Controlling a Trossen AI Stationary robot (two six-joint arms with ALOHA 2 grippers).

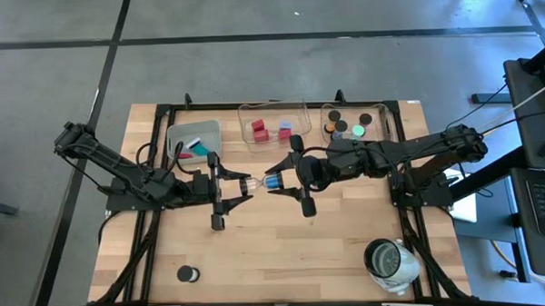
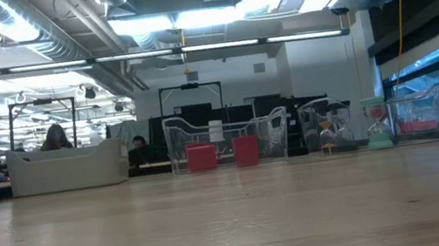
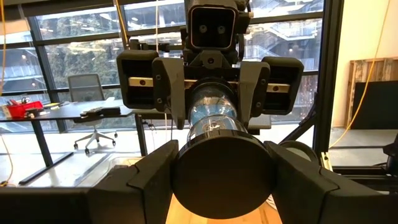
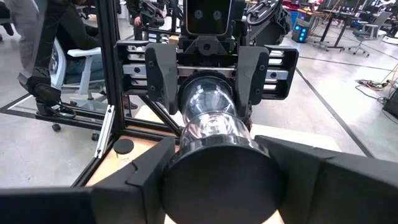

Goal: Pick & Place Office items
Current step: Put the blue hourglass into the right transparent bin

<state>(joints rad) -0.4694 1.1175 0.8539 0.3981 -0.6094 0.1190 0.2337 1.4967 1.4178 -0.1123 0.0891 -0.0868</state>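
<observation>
A small sand timer (image 1: 260, 182), clear glass with blue inside and a black round cap at each end, lies level in the air over the table's middle, between both grippers. My left gripper (image 1: 247, 184) is shut on its left end. My right gripper (image 1: 274, 182) is shut on its right end. The two grippers face each other. Other office items lie in the trays at the far edge: red blocks (image 1: 259, 129), a pale-blue cube (image 1: 284, 127), black caps and a green disc (image 1: 357, 130). The low view shows neither gripper. My left gripper pinches the timer's left black cap (image 3: 222, 177) between its two fingers (image 3: 152, 171), coming level from the table's left, along the timer. The timer is lifted clear of the table. My right gripper pinches the timer's right black cap (image 4: 217, 186) between its two fingers (image 4: 292, 165), coming level from the table's right, along the timer. The timer lies level between the two grippers.
A grey tray (image 1: 183, 133) with teal and red pieces stands at the far left, and two clear trays (image 1: 273, 109) (image 1: 380, 113) beside it. A black cap (image 1: 188, 274) lies near the front left. A silvery round container (image 1: 388, 261) stands at the front right.
</observation>
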